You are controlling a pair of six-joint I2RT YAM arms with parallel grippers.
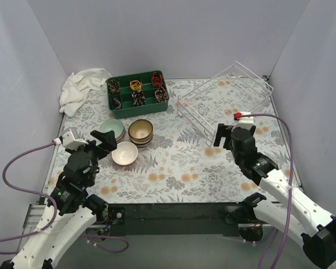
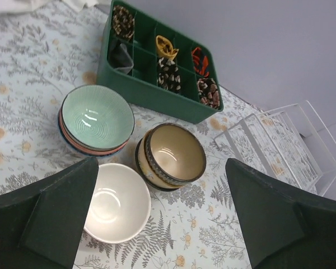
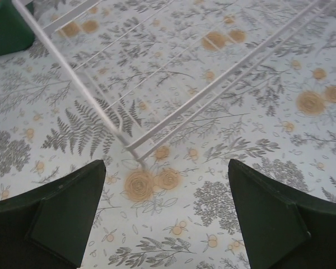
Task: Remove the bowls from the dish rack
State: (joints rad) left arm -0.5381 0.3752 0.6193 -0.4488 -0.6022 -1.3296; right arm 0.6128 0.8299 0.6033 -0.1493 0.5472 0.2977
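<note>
Noting placement first: the dish rack (image 1: 227,96) sits at the right rear of the floral-print table (image 1: 185,171), angled, and no bowl shows inside its wire sides in any view. All bowls visible stand on the table left of centre, well apart from the rack:
- mint-green bowl (image 1: 112,129), topmost of a short stack
- tan bowl with dark rim (image 1: 140,130), also on a stack, just beside the mint one
- white bowl (image 1: 125,153), alone, nearest the arms, close against both stacks

Judgement: grouping them in a tight cluster near the left arm keeps the unloaded pieces together and clear of the rack. The unloading looks complete or nearly so.

Behind the bowls are a green divided tray (image 1: 140,107) of small patterned items and a crumpled white cloth (image 1: 81,89); neither is part of the job.

Arm pose:
- left gripper (image 1: 106,143) is held nearly level, high above the table, fingers spread wide and holding nothing. In its wrist view the white bowl lies by the left finger, but contact cannot be judged.
- right gripper (image 1: 221,134) reaches forward and hovers off the rack's near corner, fingers likewise spread and empty. Its wrist view shows only bare wire, tablecloth and a corner of the green tray.
</note>
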